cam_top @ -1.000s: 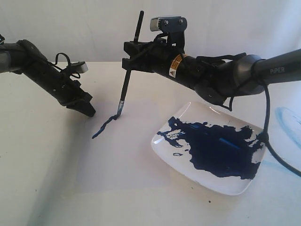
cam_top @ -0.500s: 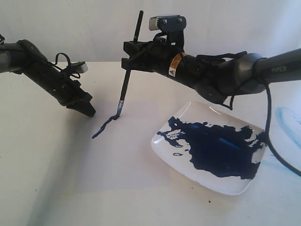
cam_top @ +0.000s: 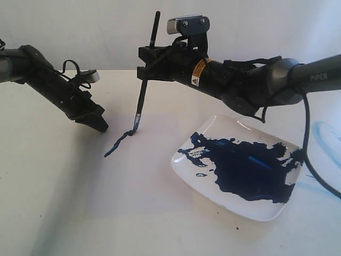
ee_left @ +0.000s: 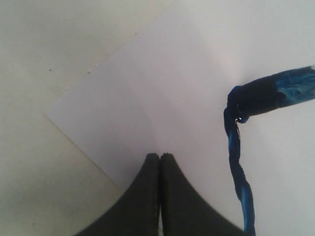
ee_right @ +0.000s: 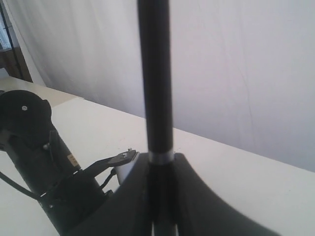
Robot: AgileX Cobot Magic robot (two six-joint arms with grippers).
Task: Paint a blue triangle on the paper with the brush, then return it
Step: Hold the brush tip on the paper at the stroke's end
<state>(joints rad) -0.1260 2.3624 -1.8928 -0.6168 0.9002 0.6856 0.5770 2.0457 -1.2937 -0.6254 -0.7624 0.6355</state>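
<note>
The black brush (cam_top: 144,80) stands nearly upright, and my right gripper (cam_top: 143,66) is shut on its handle. Its blue-stained tip (cam_top: 136,127) touches the pale paper (cam_top: 149,181) at the upper end of a short dark blue stroke (cam_top: 118,143). Only this one stroke shows; no triangle outline is on the sheet. My left gripper (cam_top: 100,126) is shut with nothing in it, its tips hovering over the paper left of the stroke. In the left wrist view the shut fingertips (ee_left: 160,157) hover over the paper (ee_left: 187,73), with the brush tip (ee_left: 275,91) and stroke (ee_left: 239,172) beside them. In the right wrist view the brush (ee_right: 155,73) rises between the gripper (ee_right: 161,164) fingers.
A white square plate (cam_top: 234,205) holding a large dark blue paint blotch (cam_top: 245,168) lies right of the paper. Faint light-blue smears (cam_top: 325,133) mark the tabletop at the far right. The right arm's cable (cam_top: 305,144) hangs past the plate's far corner.
The right gripper and the brush's upper end have edged slightly left; the tip stays at the stroke's end. The left arm has not moved.
</note>
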